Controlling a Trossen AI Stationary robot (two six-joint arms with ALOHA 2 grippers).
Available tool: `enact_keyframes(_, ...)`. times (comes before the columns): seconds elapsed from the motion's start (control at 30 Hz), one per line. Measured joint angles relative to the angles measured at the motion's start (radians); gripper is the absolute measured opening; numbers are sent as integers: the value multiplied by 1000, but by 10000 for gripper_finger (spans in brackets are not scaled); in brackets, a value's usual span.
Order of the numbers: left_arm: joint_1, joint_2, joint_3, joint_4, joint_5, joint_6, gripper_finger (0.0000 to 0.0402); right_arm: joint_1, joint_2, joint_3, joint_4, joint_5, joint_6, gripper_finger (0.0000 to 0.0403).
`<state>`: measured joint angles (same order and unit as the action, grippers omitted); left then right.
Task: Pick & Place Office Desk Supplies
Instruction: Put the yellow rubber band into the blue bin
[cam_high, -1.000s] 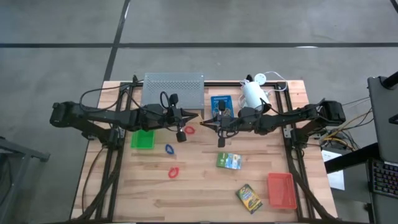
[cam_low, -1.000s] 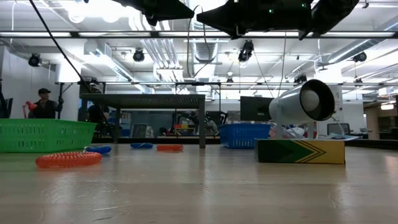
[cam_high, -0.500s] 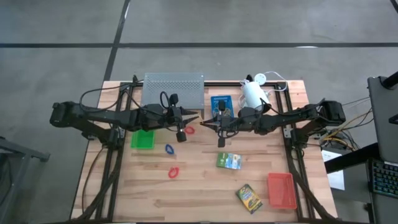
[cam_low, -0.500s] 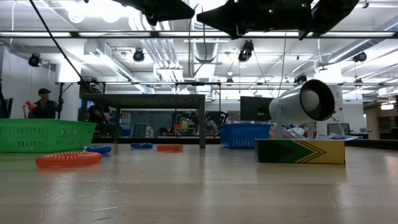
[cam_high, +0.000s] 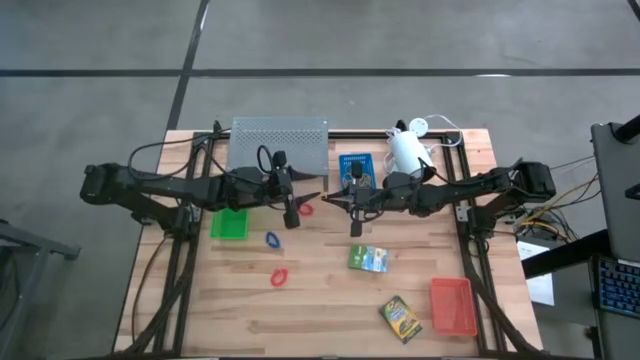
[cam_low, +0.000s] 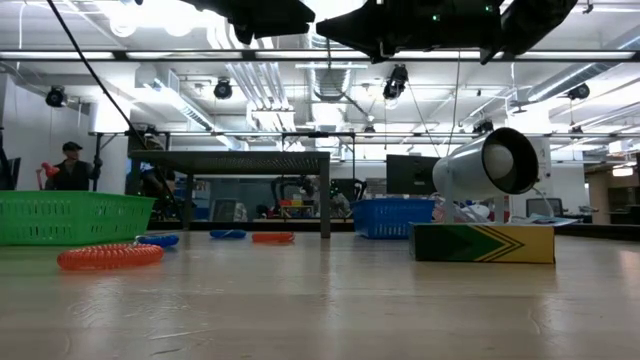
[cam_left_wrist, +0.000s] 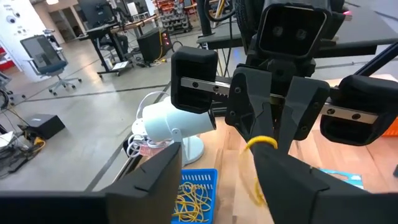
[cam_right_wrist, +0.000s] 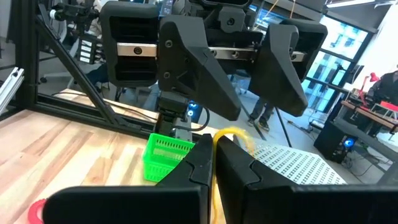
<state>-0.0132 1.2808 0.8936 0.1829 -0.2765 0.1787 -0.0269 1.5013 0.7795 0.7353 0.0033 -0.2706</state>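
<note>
1. Tan rubber band (cam_left_wrist: 260, 143): one thin loop hangs in the air above the middle of the surface (cam_high: 330, 300), near the back, where the two arms meet tip to tip.
2. In the right gripper (cam_right_wrist: 214, 146) the fingers are pressed together on the band, which curls up out of them in the right wrist view.
3. The left gripper (cam_left_wrist: 217, 154) faces it with its fingers spread wide. The front one is in line with the right gripper's tip, the other stands off toward the back, and they are not touching the band.
4. Step in hand, as I judge it: a handover between arms, with the band now carried by the right gripper alone.
5. The blue tray (cam_high: 355, 165) sits at the back of the surface, just beside the right arm's wrist. It holds a tangle of similar tan bands, so it is the likely place for this one.
6. Other supplies lie on the surface:
   - the green tray (cam_high: 228, 224), under the left arm;
   - a red loop (cam_high: 305, 210), just below the grippers;
   - a blue loop (cam_high: 272, 240) and a second red loop (cam_high: 279, 276), nearer the front;
   - two card boxes (cam_high: 367, 259) (cam_high: 400, 318), right of centre;
   - the red-orange tray (cam_high: 452, 305), at the front right.
7. The next move calls for the left arm to back straight away so its open fingers do not snag the loop.
8. The right arm then needs to draw back, lower over the blue tray and part its fingers there. A light band may cling to a finger, so a low release looks wise.
</note>
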Motion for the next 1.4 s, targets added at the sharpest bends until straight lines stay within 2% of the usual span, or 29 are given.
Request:
enact_keyframes(0.33,0,0,0,0,0,0,268,0,0,0,0,0,-3,8)
enact_keyframes(0.6,0,0,0,-1,0,-1,275,0,0,0,-7,8,20,8)
enact_keyframes(0.9,1,0,0,-3,-3,4,264,0,-83,-1,-173,250,85,8)
enact_keyframes(1.27,1,0,0,-3,-3,5,264,0,-284,-1,-413,389,196,8)
enact_keyframes(1.4,1,0,0,-2,-3,4,260,0,-333,-1,-464,390,228,8)
